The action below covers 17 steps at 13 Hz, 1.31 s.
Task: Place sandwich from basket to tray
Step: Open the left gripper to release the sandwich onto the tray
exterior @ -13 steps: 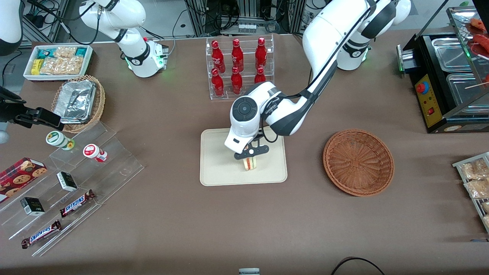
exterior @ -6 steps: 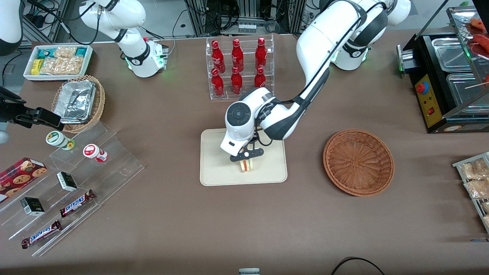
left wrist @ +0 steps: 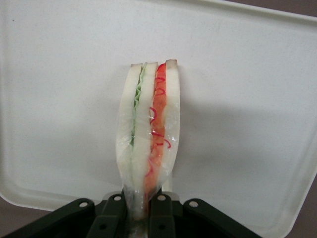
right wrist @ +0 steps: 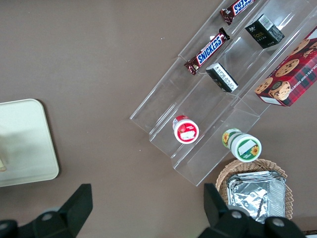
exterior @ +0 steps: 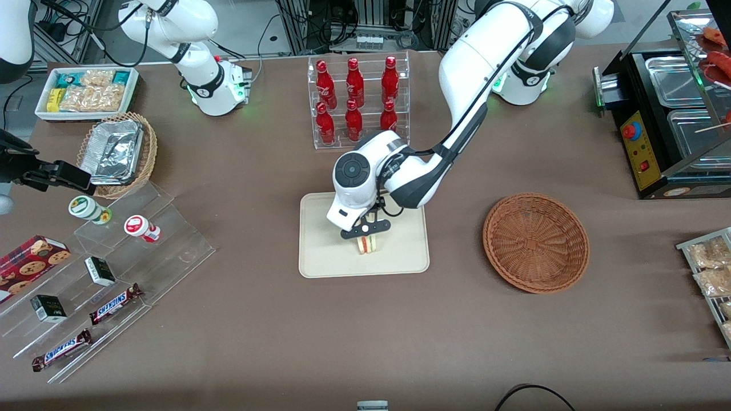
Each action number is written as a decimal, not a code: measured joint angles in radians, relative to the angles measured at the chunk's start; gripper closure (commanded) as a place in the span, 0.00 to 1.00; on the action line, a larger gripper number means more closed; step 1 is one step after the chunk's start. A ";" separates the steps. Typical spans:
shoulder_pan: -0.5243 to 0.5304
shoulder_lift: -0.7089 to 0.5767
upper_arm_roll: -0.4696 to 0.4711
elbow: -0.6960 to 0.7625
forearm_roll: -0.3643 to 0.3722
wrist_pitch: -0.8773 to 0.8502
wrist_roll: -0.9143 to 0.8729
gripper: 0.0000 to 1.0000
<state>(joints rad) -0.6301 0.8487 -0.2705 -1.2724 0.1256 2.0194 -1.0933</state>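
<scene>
Your gripper (exterior: 366,229) sits low over the tray (exterior: 320,251), right about at its middle, and it is clamped on the sandwich (exterior: 369,244) — the two black fingers (left wrist: 111,210) press in on the narrow end of the clear-wrapped wedge, one on each side, with nothing but bread and wrap between them. From the wrist camera you see the sandwich (left wrist: 148,134) standing on edge in the grip: pale bread slices, a green layer on one side, a red one on the other, the wrapper pinched together where the fingers meet it. The cream surface of the tray (left wrist: 247,99) fills the background all round it, rounded corner and low rim showing. Whether the wedge's bottom edge is touching the tray or hanging just above it, you cannot tell from these views.

In the front view the sandwich pokes out just under the gripper, on the side nearer the front camera, well inside the tray's rim. The basket (exterior: 535,242) — the reddish-brown woven one — lies on the brown table toward the working arm's end, well apart from the tray, with only its weave showing inside. Farther from the camera than the tray stands the clear rack of red bottles (exterior: 356,100). The parked arm's wrist camera catches the tray's (right wrist: 25,144) end on the brown table, but mostly the clear stepped rack of snacks.
</scene>
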 measured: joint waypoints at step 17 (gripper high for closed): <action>0.002 -0.076 0.001 0.090 0.001 -0.113 -0.029 0.00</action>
<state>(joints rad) -0.6284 0.7728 -0.2694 -1.1824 0.1262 1.9068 -1.1223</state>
